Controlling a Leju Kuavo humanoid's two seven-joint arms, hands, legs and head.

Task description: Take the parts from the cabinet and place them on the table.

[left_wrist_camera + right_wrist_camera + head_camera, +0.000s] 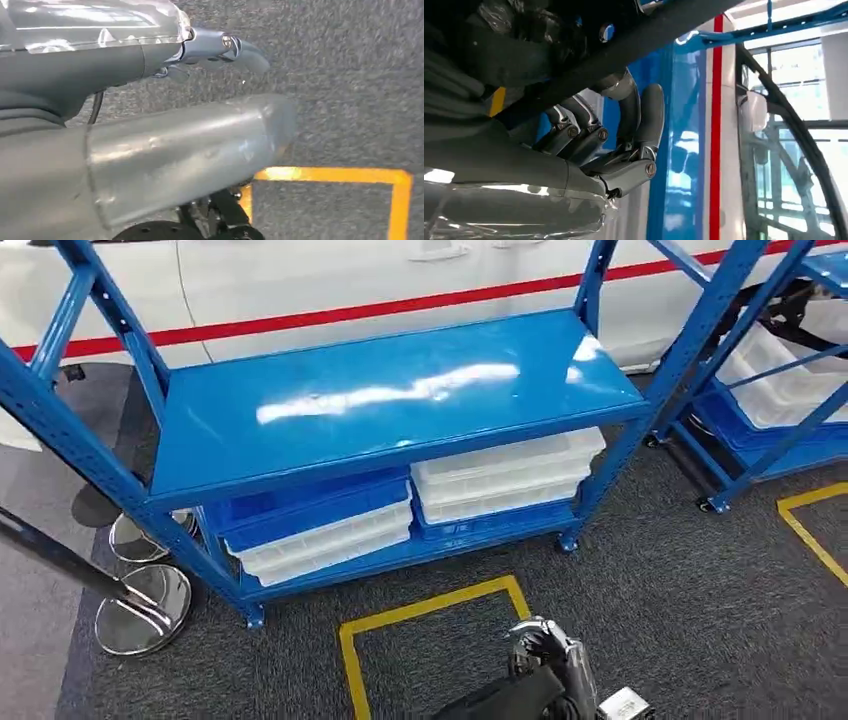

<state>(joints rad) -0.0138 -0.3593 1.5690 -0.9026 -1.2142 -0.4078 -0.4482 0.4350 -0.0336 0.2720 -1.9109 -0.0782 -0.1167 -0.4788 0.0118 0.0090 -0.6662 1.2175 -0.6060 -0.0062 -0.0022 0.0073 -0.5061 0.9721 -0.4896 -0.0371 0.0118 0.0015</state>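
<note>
Blue steel shelving rack (pixel 390 405) stands far; white plastic trays (pixel 505 477) stacked low right. Right hand (pixel 609 145) grips nothing. Left hand (pixel 220 50) hangs with fingers extended, holding nothing.

yellow floor tape (pixel 430 612); steel stanchion bases (pixel 143 608); white car (pixel 330 280)

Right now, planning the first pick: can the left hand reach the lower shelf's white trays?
Probably not yet: left hand hangs over carpet near yellow tape; white trays lie tucked under the top shelf.
</note>
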